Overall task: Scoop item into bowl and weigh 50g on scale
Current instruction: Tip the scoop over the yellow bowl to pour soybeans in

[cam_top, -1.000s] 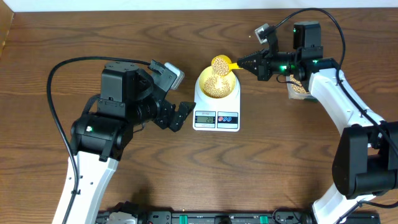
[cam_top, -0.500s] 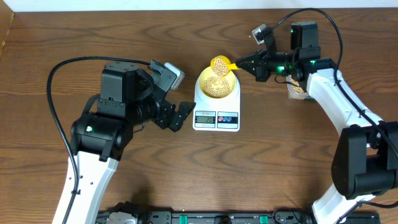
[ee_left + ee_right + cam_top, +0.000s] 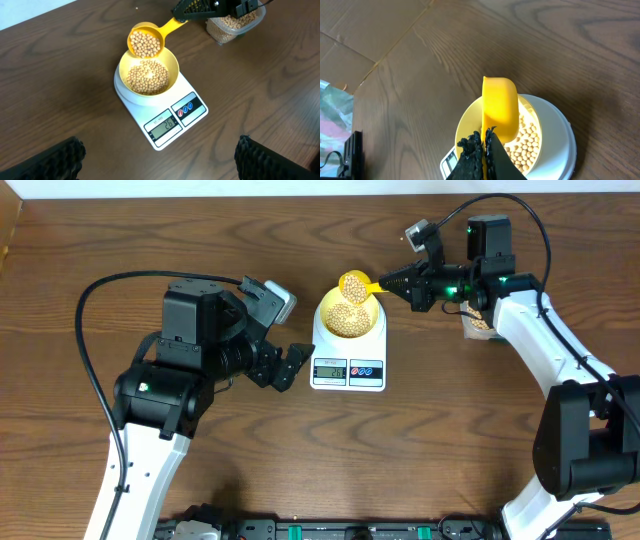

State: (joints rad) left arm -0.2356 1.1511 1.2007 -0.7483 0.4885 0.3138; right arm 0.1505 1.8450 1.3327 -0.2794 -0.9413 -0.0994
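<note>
Brown wooden table [image 3: 450,450]. Overhead: scale [image 3: 349,372] central, pale-yellow bowl [image 3: 322,318] atop; left gripper [image 3: 290,368] just left of scale, spread wide, empty. Left wrist: display [image 3: 164,126] 26; soybeans [image 3: 146,77] in bowl, loaded yellow scoop [image 3: 145,42] over rim. Right wrist: right gripper [image 3: 484,144] clamps scoop handle. Roughly half weighed; remainder pending.

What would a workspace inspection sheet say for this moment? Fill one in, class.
Surface: brown wood-grain table.
Job's things: pale-yellow bowl, part filled with beans, sits on the white scale, display reading 26; yellow scoop, loaded, held over the bowl's rim.
Clutter: clear container of beans beneath the right arm.
Grippers: right gripper shut on the scoop handle; left gripper open, empty, beside the scale.
Cables: black cable loops over each arm.
Surroundings: white strip beyond the table's far edge.
</note>
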